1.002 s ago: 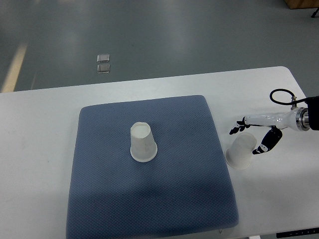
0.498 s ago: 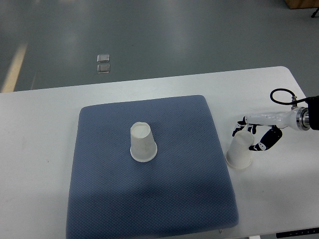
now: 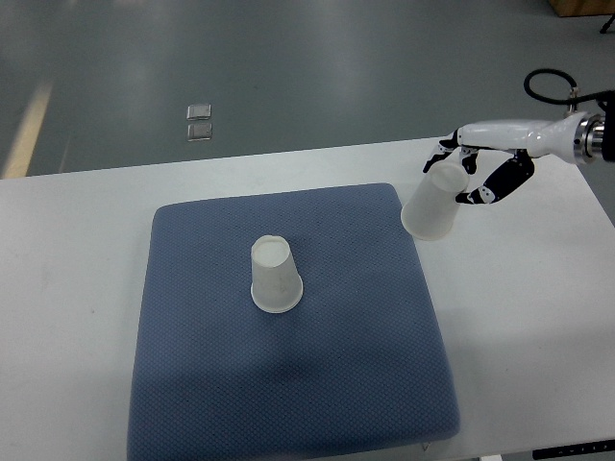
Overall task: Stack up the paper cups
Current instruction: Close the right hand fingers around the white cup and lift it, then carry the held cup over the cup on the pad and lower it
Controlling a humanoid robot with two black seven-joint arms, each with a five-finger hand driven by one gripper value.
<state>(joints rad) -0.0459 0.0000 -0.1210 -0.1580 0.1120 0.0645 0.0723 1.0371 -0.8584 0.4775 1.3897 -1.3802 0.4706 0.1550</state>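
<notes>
A white paper cup (image 3: pixel 276 277) stands upside down near the middle of the blue-grey mat (image 3: pixel 317 384). My right hand (image 3: pixel 468 169) comes in from the right edge and is shut on a second white paper cup (image 3: pixel 433 203). It holds that cup in the air, mouth down and tilted, over the mat's far right corner. The held cup is up and to the right of the standing cup, well apart from it. The left arm does not show.
The mat lies on a white table (image 3: pixel 67 288). The table's far edge runs behind the mat, with grey floor beyond. A small clear object (image 3: pixel 200 122) lies on the floor.
My right hand closed on the cup that stood on the table right of the mat, lifted it, and carried it up and to the left toward the mat's far right corner.
</notes>
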